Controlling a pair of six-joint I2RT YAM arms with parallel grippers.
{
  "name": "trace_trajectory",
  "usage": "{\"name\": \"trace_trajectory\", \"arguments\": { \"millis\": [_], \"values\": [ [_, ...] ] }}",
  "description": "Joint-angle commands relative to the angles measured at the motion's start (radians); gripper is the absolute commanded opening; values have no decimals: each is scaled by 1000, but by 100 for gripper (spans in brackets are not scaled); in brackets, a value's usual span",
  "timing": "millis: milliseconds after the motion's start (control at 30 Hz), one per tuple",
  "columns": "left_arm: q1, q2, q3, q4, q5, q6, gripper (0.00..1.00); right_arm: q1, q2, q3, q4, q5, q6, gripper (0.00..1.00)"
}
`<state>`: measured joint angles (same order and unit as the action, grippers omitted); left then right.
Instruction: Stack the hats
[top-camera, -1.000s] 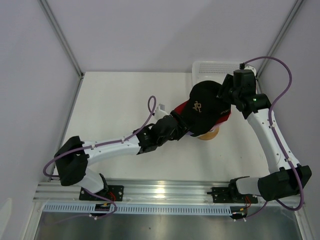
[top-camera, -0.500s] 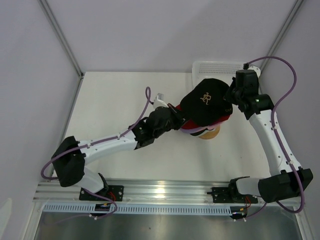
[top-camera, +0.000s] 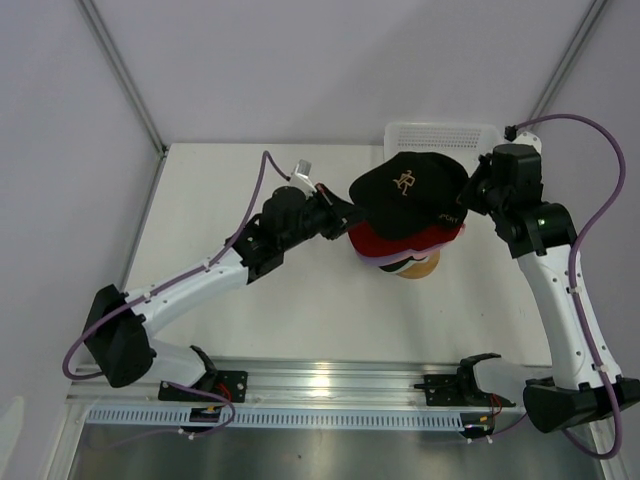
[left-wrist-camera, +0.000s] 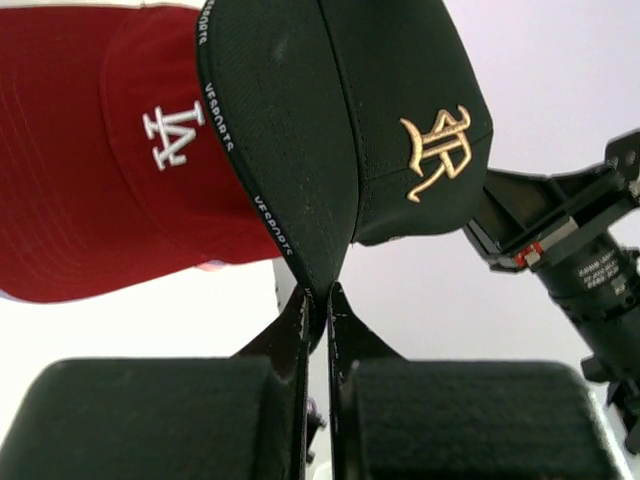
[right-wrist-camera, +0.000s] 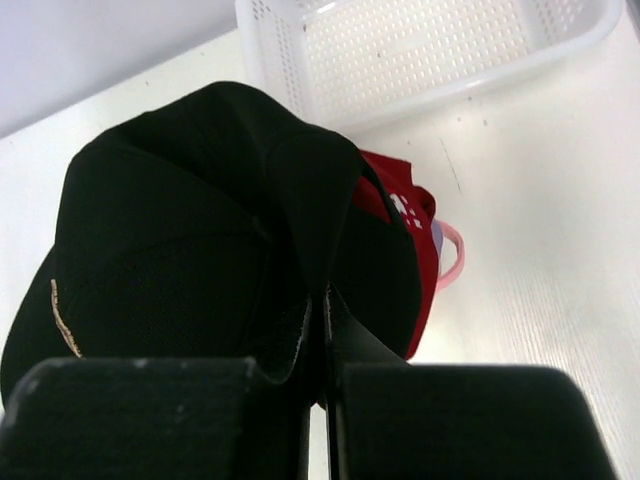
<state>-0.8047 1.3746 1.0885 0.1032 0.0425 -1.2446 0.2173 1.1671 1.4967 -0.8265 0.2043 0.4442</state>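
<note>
**Two arms holding a black hat above a stack of hats**

We held a black hat (top-camera: 405, 190) between our two arms, lifted above the stack at the far right of the white surface (top-camera: 220, 200). Our left tool (left-wrist-camera: 318, 300) was clenched on the edge of the black hat's brim, its two fingers pressed together with the fabric pinched between them. Our right tool (right-wrist-camera: 318, 305) was clamped just as tightly on the opposite side of the same hat, gripping a fold of black cloth at the back of the crown. The hat's gold embroidered logo faced up in the top view.

Directly under the black hat sat a red hat (left-wrist-camera: 100, 150) with a white logo, the top of the stack. In the left wrist view we saw no gap between the black brim and the red hat. Thin edges of lavender, pink and green-and-white fabric showed beneath the red hat. At the bottom of the stack was a tan hat, of which only the near edge showed. A white mesh basket (right-wrist-camera: 430, 50) stood just beyond the stack, at the far right corner of the surface.
</note>
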Motion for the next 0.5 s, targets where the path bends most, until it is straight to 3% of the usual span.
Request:
{"name": "trace_trajectory", "arguments": {
  "millis": [0, 100, 133, 233, 367, 467],
  "values": [
    [35, 30, 5, -52, 89, 72, 1, 4, -40, -15, -46, 0, 4, 0],
    [42, 110, 42, -152, 140, 125, 1, 2, -69, -61, -23, -8, -42, 36],
    [48, 124, 22, -148, 157, 132, 1, 1, -69, -70, -16, -12, -54, 59],
    [73, 135, -50, -65, 204, 140, 1, -45, -40, -2, -19, -51, -88, 87],
    [116, 138, -62, -59, 270, 233, 1, -157, 48, 176, -52, -105, -90, 96],
    [144, 178, 40, -150, 345, 335, 1, -180, 121, 269, -62, -74, -110, 97]
  ]
}}
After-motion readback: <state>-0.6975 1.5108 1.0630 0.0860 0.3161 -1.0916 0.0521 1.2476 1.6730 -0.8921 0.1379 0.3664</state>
